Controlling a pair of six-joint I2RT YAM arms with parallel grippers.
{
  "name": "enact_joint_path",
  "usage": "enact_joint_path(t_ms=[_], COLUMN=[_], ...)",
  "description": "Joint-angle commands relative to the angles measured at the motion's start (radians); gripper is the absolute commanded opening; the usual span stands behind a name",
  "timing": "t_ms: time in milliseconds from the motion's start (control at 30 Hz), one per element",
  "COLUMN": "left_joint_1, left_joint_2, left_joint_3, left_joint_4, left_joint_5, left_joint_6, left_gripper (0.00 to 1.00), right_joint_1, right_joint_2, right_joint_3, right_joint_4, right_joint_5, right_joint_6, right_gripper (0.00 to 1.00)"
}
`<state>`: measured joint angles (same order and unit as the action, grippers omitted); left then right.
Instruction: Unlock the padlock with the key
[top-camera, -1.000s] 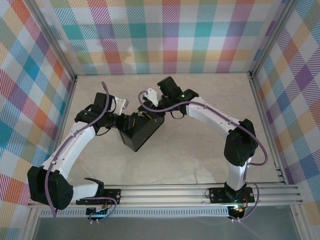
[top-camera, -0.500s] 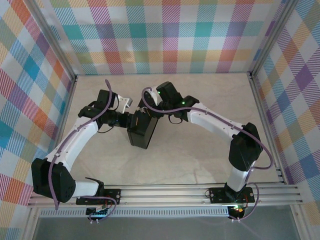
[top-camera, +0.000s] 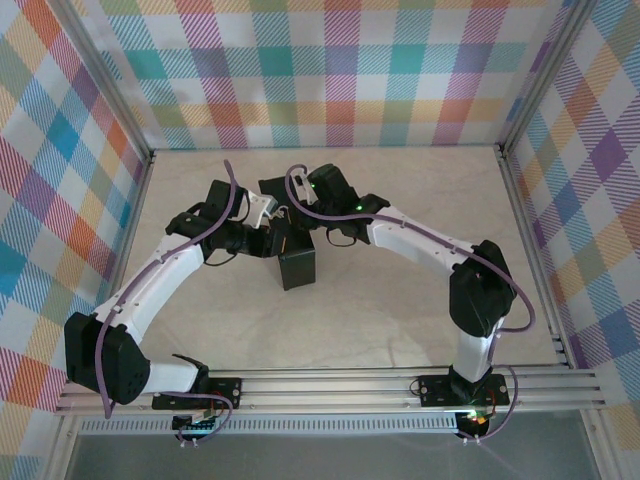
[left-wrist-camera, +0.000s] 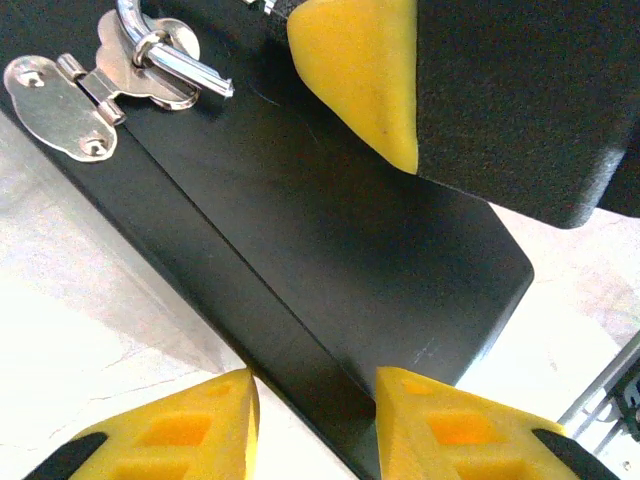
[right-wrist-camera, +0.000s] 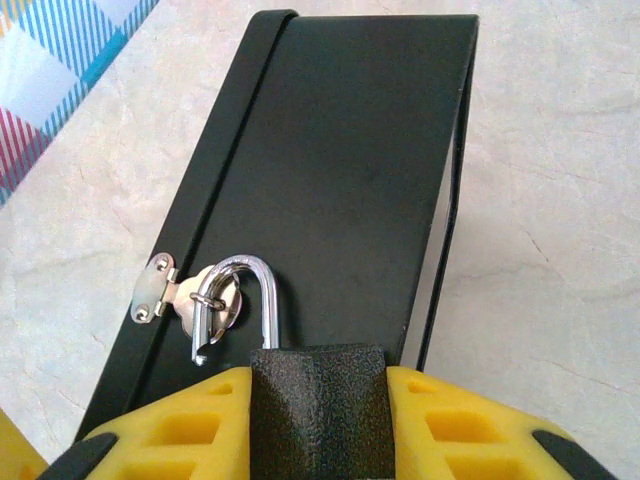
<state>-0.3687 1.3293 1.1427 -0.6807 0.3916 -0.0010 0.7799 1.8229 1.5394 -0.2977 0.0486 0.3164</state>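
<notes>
Black padlock (right-wrist-camera: 316, 385) sits clamped in the right tool (right-wrist-camera: 316, 410), shackle (right-wrist-camera: 262, 272) through hasp (right-wrist-camera: 160, 288).

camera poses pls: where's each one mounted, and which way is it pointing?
Top external: above and behind the left arm and right arm, looking down on the table; both arms reach the box.
Left wrist: looks along the left gripper, fingers at the bottom edge, onto the box's hasp face.
Right wrist: looks over the right gripper, clamped on the padlock, along the box.
Shared: both wrist views show hasp and shackle.
</notes>
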Motion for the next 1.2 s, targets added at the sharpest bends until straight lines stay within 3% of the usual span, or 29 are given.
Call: enact_joint_path(t_ms=[0,400,633,867,1033,1167], left_joint_1=[-0.006,0.025,0.133,0.22,0.223,0.221], left_joint_2=[0.001,-0.012,-0.046,-0.093,-0.039,0.021], left_joint_3=[-0.01,-0.042,-0.074,-0.067,-0.066,-0.055], left_joint_4=[-0.04,0.001,0.109,0.125,0.19,0.241], left_joint_5=[0.023,0.061,0.132,0.076,0.044,0.091], left_joint_6=[0.008,-0.028,-0.155,-0.239,-0.268,-0.289], left_gripper=[0.33,0.33,0.29,0.36,0.4,0.4], right_joint_1=[0.004,0.015,0.045,0.052,0.051,0.053], right_joint_2=[0.033,0.071,0.086,0.075,0.081,0.093], right_joint_3=[0.003,0.037,0.001,-0.006,-0.009,0.006], right_joint_4=[0.159,0.201,0.214,0.216,0.209,0.194], right_joint_5=[0.049,0.14,0.252,0.22,0.208,0.198], right_joint_6=[0.125,0.314,0.362,0.366,0.336,0.331], right_gripper=[0.06,0.05,0.07,0.08,0.08,0.08])
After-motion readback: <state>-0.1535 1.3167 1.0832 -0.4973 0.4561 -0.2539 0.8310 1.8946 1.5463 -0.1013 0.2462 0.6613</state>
